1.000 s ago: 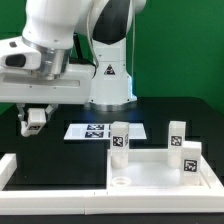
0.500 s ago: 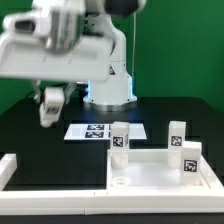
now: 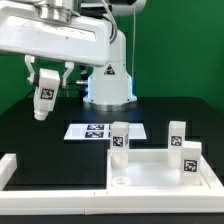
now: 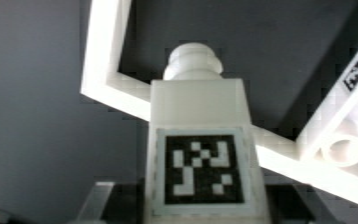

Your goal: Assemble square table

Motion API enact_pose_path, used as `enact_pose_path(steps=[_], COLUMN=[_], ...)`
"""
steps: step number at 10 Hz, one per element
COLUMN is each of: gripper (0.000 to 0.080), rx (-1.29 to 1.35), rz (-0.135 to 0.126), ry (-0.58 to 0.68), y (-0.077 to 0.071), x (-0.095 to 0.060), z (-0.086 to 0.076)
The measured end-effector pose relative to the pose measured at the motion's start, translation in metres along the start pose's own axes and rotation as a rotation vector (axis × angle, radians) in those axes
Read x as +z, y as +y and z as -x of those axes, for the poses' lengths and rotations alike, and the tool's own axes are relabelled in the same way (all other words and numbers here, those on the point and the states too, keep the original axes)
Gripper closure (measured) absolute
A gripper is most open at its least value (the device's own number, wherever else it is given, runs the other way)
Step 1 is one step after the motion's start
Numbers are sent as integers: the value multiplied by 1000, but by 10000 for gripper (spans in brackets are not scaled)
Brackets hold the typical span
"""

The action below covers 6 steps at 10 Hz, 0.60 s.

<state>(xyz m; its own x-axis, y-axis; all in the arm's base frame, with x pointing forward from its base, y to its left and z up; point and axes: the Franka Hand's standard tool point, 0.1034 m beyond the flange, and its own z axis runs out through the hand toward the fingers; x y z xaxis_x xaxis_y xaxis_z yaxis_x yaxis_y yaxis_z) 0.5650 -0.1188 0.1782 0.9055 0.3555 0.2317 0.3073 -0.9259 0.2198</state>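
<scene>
The white square table top (image 3: 150, 172) lies at the front, toward the exterior view's right, with a round socket (image 3: 120, 182) in its near corner. Three white tagged legs (image 3: 120, 138) (image 3: 177, 132) (image 3: 189, 158) stand upright on it. My gripper (image 3: 44, 82) is raised above the black table at the exterior view's left. It is shut on a fourth tagged leg (image 3: 43, 100), which hangs tilted below it. In the wrist view this leg (image 4: 202, 130) fills the middle between my fingers (image 4: 115, 200), peg end pointing away. A corner socket of the table top (image 4: 345, 150) shows beside it.
The marker board (image 3: 92, 131) lies flat on the black table behind the table top. White border rails run along the front (image 3: 60, 196) and the left corner (image 3: 8, 170), and one shows in the wrist view (image 4: 108, 60). The robot base (image 3: 108, 85) stands behind.
My gripper has risen with the leg, shifted a little toward the exterior view's right, and the arm has swung and tilted. The table top and its three legs have not moved.
</scene>
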Motion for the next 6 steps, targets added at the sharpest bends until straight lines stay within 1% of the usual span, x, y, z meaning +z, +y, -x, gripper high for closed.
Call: enact_pose_path(steps=[2, 3, 4, 5, 6], gripper=[509, 509, 509, 509, 509], rx=[24, 99, 133, 197, 258], rz=[-13, -63, -120, -157, -178], ry=[-9, -27, -36, 0, 41], y=[-6, -27, -45, -52, -62], x=[1, 6, 7, 6, 4], z=[-1, -2, -18, -40, -67])
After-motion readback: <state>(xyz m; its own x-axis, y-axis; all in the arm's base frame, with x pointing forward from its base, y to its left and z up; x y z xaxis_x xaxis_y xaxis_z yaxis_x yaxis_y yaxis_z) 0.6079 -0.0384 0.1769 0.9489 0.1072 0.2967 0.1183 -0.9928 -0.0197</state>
